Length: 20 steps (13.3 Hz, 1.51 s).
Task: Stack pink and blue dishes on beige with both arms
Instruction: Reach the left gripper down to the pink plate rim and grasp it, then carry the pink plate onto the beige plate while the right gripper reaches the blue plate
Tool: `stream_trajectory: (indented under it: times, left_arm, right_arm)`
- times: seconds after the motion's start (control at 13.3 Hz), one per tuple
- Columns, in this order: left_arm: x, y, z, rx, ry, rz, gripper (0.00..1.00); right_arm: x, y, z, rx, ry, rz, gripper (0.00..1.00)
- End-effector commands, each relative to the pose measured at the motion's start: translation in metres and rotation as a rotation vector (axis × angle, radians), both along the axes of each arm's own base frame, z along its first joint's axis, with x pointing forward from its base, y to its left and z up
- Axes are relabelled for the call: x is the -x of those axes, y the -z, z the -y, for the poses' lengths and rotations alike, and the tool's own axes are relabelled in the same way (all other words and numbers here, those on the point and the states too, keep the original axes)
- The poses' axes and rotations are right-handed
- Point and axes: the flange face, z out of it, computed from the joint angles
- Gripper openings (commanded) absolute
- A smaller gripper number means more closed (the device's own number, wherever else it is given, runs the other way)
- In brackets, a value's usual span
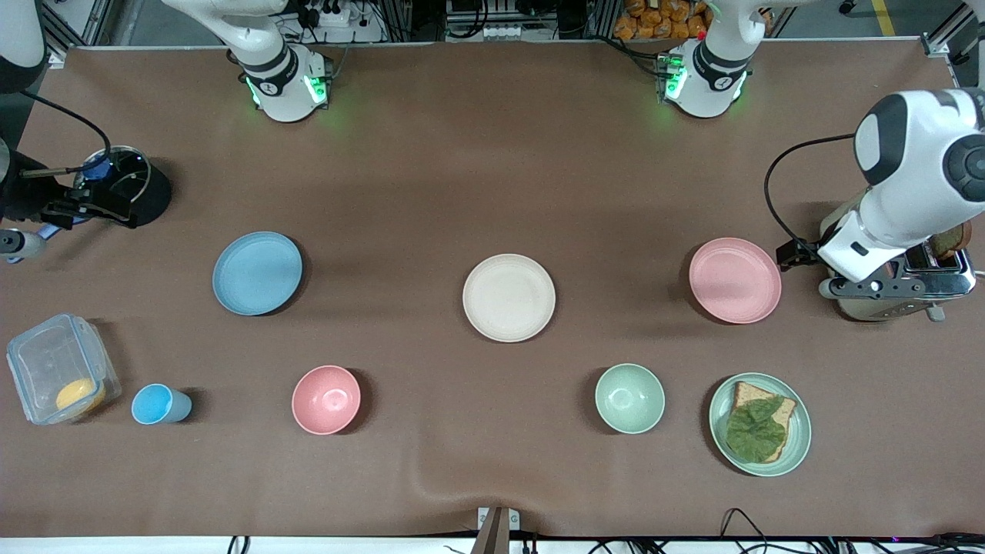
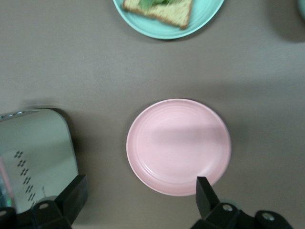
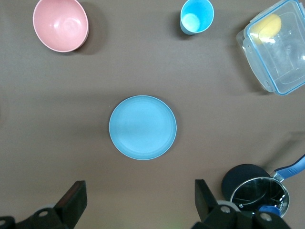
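Observation:
The beige plate (image 1: 509,297) lies bare at the middle of the table. The light blue plate (image 1: 257,273) (image 3: 142,127) lies toward the right arm's end, and the pale pink plate (image 1: 735,279) (image 2: 178,146) lies toward the left arm's end. My left gripper (image 1: 796,253) (image 2: 141,184) hangs open over the table between the pink plate's rim and the toaster, with one finger (image 2: 206,193) above the rim. The right gripper (image 1: 100,206) (image 3: 139,187) is open and holds nothing; it is high up beside the black pot, well away from the blue plate.
A steel toaster (image 1: 900,286) (image 2: 35,152) stands beside the pink plate. Nearer the front camera sit a green plate with bread and lettuce (image 1: 760,424), a green bowl (image 1: 629,398), a pink bowl (image 1: 326,399), a blue cup (image 1: 158,404) and a clear box (image 1: 58,369). A black pot (image 1: 123,185) (image 3: 259,191) sits under the right hand.

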Motion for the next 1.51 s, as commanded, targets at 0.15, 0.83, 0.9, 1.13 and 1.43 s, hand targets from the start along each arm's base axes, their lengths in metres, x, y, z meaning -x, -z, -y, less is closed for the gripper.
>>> stream_trajectory:
  times: [0.15, 0.83, 0.9, 1.13, 1.43]
  left_arm:
    - [0.004, 0.083, -0.053, 0.007, -0.006, -0.047, 1.00]
    - [0.021, 0.179, -0.074, 0.040, -0.041, -0.058, 1.00]
    - [0.022, 0.183, -0.073, 0.043, -0.042, -0.061, 1.00]
    - [0.022, 0.184, -0.072, 0.047, -0.045, -0.063, 0.76]
    - [0.023, 0.191, -0.071, 0.052, -0.052, -0.073, 0.49]
  right_arm:
    - [-0.003, 0.009, 0.002, -0.006, -0.010, -0.022, 1.00]
    - [-0.004, 0.014, 0.003, -0.010, -0.031, -0.034, 1.00]
    - [-0.004, 0.018, 0.004, -0.011, -0.030, -0.045, 1.00]
    - [-0.006, 0.055, 0.001, -0.020, -0.034, -0.116, 1.00]
    - [-0.013, 0.091, 0.006, -0.026, -0.026, -0.167, 1.00]
